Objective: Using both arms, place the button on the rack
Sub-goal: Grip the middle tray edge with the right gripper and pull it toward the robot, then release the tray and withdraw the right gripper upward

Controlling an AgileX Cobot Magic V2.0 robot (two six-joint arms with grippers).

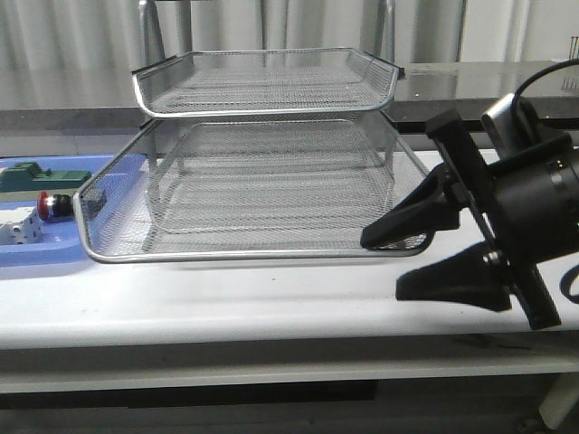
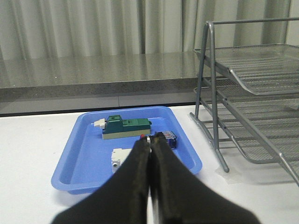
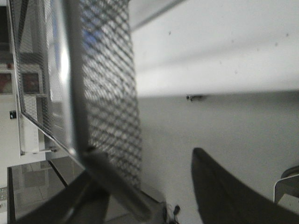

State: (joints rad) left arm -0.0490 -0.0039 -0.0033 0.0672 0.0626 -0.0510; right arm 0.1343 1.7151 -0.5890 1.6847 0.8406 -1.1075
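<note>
The small red-headed push button (image 2: 159,138) lies at twelve o'clock just beyond the left gripper (image 2: 149,154), fingers together; the right gripper (image 1: 425,258), spread apart, is farther.

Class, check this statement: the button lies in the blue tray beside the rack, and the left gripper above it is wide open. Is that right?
Not quite. The left gripper is shut, its fingers pressed together, as the left wrist view shows. The rest stands: the button lies in the blue tray beside the rack.

Your front camera faces the rack (image 1: 262,163) squarely; left wrist views it obliquely from afar; right wrist sits against its mesh.
</note>
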